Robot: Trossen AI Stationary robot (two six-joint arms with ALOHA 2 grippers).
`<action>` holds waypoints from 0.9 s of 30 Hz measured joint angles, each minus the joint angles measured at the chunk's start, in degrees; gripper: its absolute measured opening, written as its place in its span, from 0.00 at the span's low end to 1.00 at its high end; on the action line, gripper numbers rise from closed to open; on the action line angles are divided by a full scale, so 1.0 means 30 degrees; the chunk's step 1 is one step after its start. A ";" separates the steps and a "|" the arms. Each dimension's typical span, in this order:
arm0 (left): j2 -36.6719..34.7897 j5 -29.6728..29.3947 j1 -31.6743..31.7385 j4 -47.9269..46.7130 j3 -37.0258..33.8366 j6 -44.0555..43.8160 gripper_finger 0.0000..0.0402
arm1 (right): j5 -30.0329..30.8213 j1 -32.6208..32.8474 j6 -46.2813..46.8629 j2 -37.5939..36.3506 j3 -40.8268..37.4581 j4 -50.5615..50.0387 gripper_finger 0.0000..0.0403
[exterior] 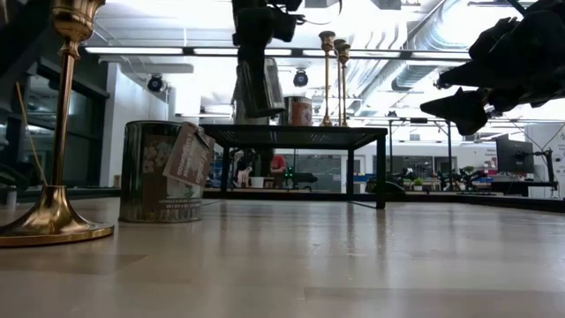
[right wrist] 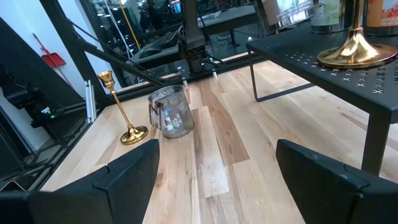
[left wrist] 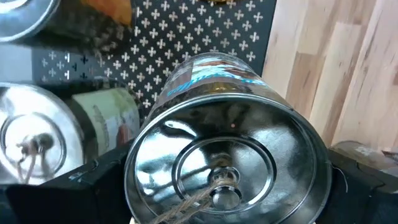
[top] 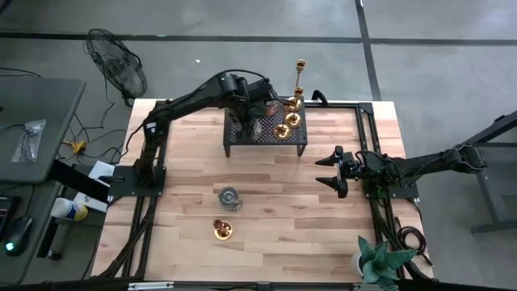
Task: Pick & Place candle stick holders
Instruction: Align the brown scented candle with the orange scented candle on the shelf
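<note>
While a squat silvery round cup [left wrist: 227,155] sits clamped between its fingers above the black perforated metal stand [top: 266,133], the left tool [top: 249,123] hangs there; the right tool [top: 333,171] waits wide apart over the wooden counter [top: 275,218]

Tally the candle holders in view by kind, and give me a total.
Brass candlesticks: 4, with one on the bare table and three on the black stand.
Silver cups: 4, with one on the table, one held over the stand and two more on the stand.
Total: 8
</note>
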 joint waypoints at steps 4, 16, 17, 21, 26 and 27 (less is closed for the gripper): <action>0.0386 -0.0053 0.0021 0.0128 0.0319 -0.0065 0.87 | 0.0000 0.0001 0.0004 0.0000 -0.0002 -0.0006 0.78; 0.0580 -0.0407 0.0234 0.1260 0.0312 -0.0998 0.87 | 0.0000 0.0001 0.0006 -0.0006 0.0002 -0.0006 0.78; 0.0651 -0.0407 0.0234 0.1304 0.0312 -0.0998 0.87 | 0.0000 0.0002 0.0002 0.0000 -0.0005 -0.0006 0.78; 0.0797 -0.0400 0.0234 0.1519 0.0305 -0.0918 0.87 | 0.0000 0.0004 0.0005 0.0000 -0.0001 -0.0006 0.78; 0.0971 -0.0334 0.0234 0.1598 0.0286 -0.0896 0.87 | 0.0000 0.0007 0.0000 -0.0007 -0.0005 0.0001 0.78; 0.1027 -0.0334 0.0234 0.1659 0.0283 -0.0889 0.87 | 0.0000 0.0000 0.0000 0.0000 -0.0005 -0.0006 0.78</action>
